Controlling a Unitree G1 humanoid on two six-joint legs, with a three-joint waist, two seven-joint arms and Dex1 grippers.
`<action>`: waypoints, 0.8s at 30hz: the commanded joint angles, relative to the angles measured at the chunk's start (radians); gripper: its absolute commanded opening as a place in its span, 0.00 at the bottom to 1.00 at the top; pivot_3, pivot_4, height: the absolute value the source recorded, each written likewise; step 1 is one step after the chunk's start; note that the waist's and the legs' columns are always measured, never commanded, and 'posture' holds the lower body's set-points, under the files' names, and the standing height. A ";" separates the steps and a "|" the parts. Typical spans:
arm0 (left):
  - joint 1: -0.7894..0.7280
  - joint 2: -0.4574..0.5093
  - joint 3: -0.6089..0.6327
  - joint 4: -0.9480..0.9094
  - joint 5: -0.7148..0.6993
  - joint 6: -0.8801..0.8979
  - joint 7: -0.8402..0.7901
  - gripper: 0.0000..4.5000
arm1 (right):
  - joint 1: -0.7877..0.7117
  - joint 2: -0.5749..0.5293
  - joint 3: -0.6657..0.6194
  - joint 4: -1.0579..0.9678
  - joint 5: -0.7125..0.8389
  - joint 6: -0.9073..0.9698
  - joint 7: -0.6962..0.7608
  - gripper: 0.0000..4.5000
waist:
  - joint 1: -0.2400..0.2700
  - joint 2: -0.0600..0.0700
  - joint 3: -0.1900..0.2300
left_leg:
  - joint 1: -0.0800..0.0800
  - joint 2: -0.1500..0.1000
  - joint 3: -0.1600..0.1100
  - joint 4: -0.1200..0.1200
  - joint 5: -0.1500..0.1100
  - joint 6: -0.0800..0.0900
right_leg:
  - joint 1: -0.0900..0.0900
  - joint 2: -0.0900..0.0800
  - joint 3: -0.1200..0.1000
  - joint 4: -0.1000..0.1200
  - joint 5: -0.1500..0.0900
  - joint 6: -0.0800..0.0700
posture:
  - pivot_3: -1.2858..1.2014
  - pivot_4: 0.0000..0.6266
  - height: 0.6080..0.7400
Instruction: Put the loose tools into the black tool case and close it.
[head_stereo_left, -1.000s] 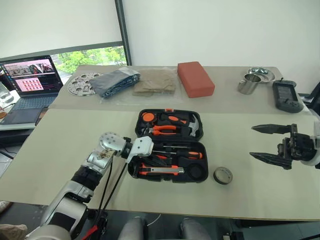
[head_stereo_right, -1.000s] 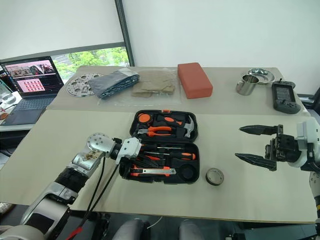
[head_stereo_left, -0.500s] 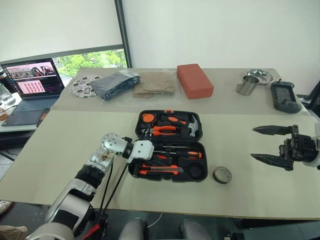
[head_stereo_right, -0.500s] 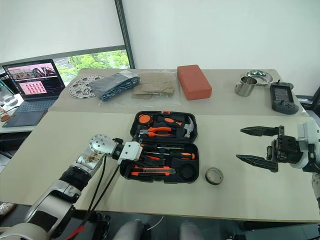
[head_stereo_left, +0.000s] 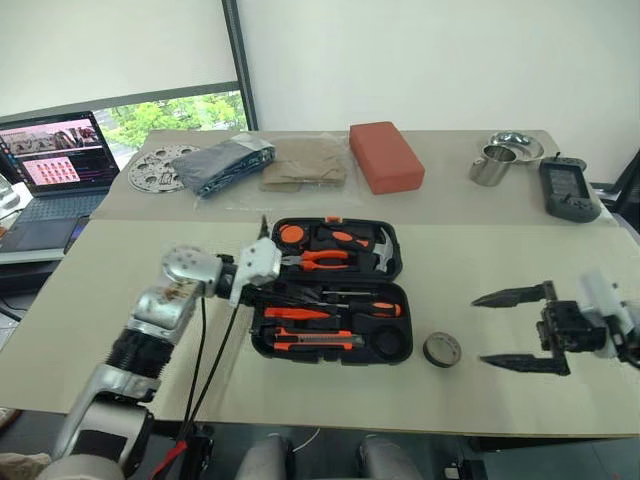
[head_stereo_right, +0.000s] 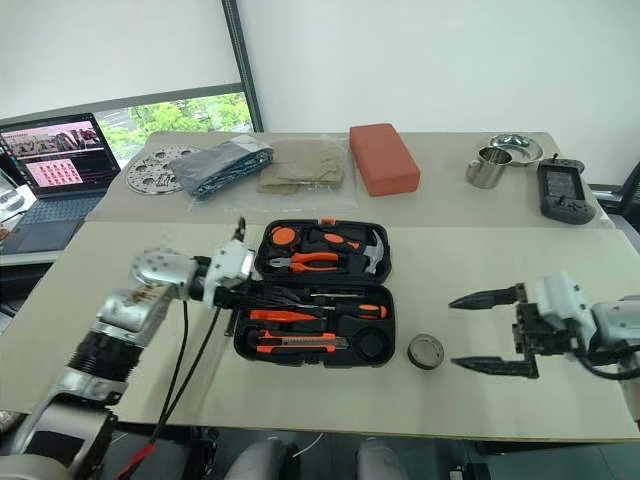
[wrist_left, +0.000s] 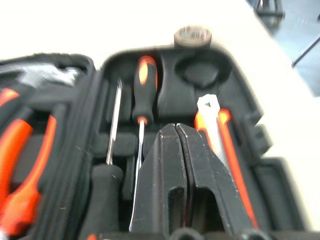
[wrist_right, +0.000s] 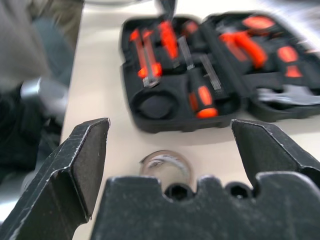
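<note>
Black tool case (head_stereo_left: 335, 290) lies wide open at the centre of the left eye view, on the near table (head_stereo_left: 120, 300), its lid half toward the top of the frame and its tray half toward the bottom. Most of the loading looks done: two long screwdrivers (head_stereo_left: 345, 302) with black-and-orange handles sit in the slots of the tray half, the orange-and-black utility knife (head_stereo_left: 315, 342) lies along its lower edge, and the lid half holds the pliers (head_stereo_left: 320, 258) and the hammer (head_stereo_left: 375, 255). The small all-orange screwdriver I cannot pick out for certain. One loose piece is plainly left, the small dark grey tape roll (head_stereo_left: 441, 349), on the table just right of the case's lower right corner, while the round recess (head_stereo_left: 390, 343) in that corner is empty. The right gripper (head_stereo_left: 510, 328) hangs at the lower right of the frame with its two fingers spread far apart and nothing between them, near the roll but apart from it. The left gripper (wrist_left: 176, 150) hangs over the case's left part; in its wrist view the fingers lie together, holding nothing. By my reckoning what is left is seating the roll and closing the lid.
</note>
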 joint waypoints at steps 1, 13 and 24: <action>0.004 0.054 0.038 -0.108 -0.089 0.122 -0.031 0.44 | 0.008 -0.003 0.012 -0.082 -0.069 -0.010 -0.032 1.00 | 0.000 0.000 0.000 | -0.001 0.000 0.000 0.000 0.000 0.000 | -0.001 0.000 0.000 0.000 0.000 0.000 | 0.52 0.24 1.00; 0.023 0.294 0.107 -0.333 -0.217 0.291 -0.130 0.98 | 0.018 -0.086 0.190 -0.334 -0.442 0.197 -0.254 1.00 | 0.003 0.000 0.000 | -0.003 0.000 0.003 0.000 0.000 0.000 | -0.008 0.003 0.001 0.001 -0.001 0.000 | 0.52 0.24 1.00; 0.028 0.363 0.139 -0.343 -0.221 0.290 -0.141 1.00 | -0.035 -0.069 0.265 -0.344 -0.527 0.262 -0.300 0.67 | 0.009 -0.001 0.000 | -0.003 0.000 0.004 0.000 0.000 0.000 | -0.009 0.002 0.002 0.001 -0.002 0.002 | 0.52 0.24 1.00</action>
